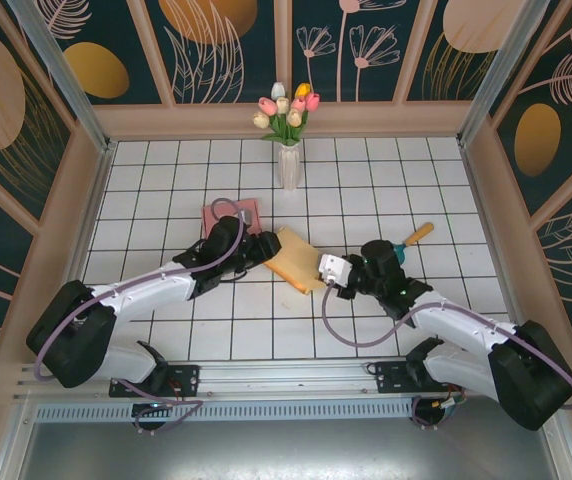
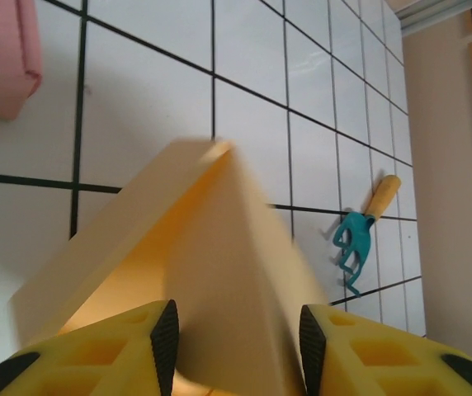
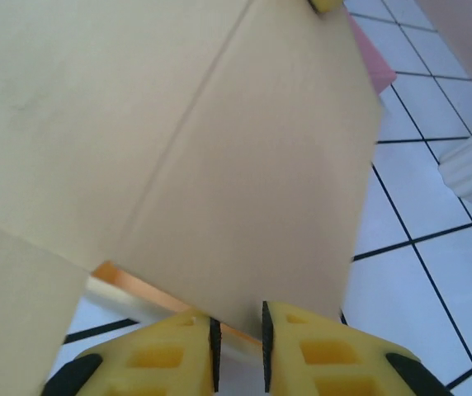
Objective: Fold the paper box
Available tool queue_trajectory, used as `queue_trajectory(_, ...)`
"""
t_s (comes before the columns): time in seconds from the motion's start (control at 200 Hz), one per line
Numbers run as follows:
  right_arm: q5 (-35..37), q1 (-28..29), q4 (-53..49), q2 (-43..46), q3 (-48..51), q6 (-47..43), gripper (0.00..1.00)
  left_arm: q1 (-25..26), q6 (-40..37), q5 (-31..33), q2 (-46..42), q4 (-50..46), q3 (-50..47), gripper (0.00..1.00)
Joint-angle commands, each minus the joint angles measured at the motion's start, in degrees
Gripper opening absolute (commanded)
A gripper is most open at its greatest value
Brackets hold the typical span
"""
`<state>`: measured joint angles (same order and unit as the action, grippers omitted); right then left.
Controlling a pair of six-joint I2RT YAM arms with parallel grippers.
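Locating the box: the paper box point(image 1: 296, 260) lies near the middle of the desk point(image 1: 166, 170), well clear of every edge; it sits between the two arms, part flat and part raised
Long axis: in the top view it runs on a slant, from the far-left end towards the near-right end; each end points at one arm
Nearer arm: neither by much; the left gripper point(image 1: 264, 247) is at the far-left end and the right gripper point(image 1: 328, 270) at the near-right end, both right up against the card
Left gripper: in its wrist view the left gripper point(image 2: 236, 330) stands about half apart; a raised, tent-like fold of the box point(image 2: 219, 239) rises straight ahead between its fingers point(image 2: 166, 334); the card reaches to both pads, but the view is blurred, so I cannot tell whether it is truly clamped
Right gripper: the right gripper point(image 3: 236, 334) is parted by a narrow slit; a wide panel of the box point(image 3: 219, 165) stands just ahead of it, its lower edge at the mouth of the jaws; the pads do not seem to press on it
Turning point, as I judge it: the next crease depends on the left side securing the raised fold while the right panel is pushed across the slanted axis
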<state>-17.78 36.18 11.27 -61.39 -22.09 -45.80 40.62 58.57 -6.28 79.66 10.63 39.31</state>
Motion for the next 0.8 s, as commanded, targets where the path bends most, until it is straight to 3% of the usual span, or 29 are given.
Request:
queue_trajectory(0.0,4.94,1.22,-5.03,-0.57,-5.98,-1.78,0.25,1.05,-3.27,0.06,-0.60,-1.14,-2.75,0.41)
queue_trajectory(0.325,11.48,4.80,-15.81,-5.62,-11.53,-7.19,0.40,1.13,-5.56,3.45,-1.10,0.49,-5.51,0.40)
queue_trajectory(0.545,8.99,5.81,-18.37,-2.41,-13.29,-7.97,0.43,1.06,-6.68,5.13,1.46,1.43,-6.03,0.39)
queue_trajectory(0.656,6.34,6.26,-16.35,1.11,-13.47,-4.08,0.44,1.08,-6.50,5.49,1.56,2.43,-7.00,0.38)
queue_trajectory(0.796,5.56,6.35,-8.87,5.62,-12.87,10.63,0.44,1.10,-6.51,6.52,0.54,2.32,-8.37,0.38)
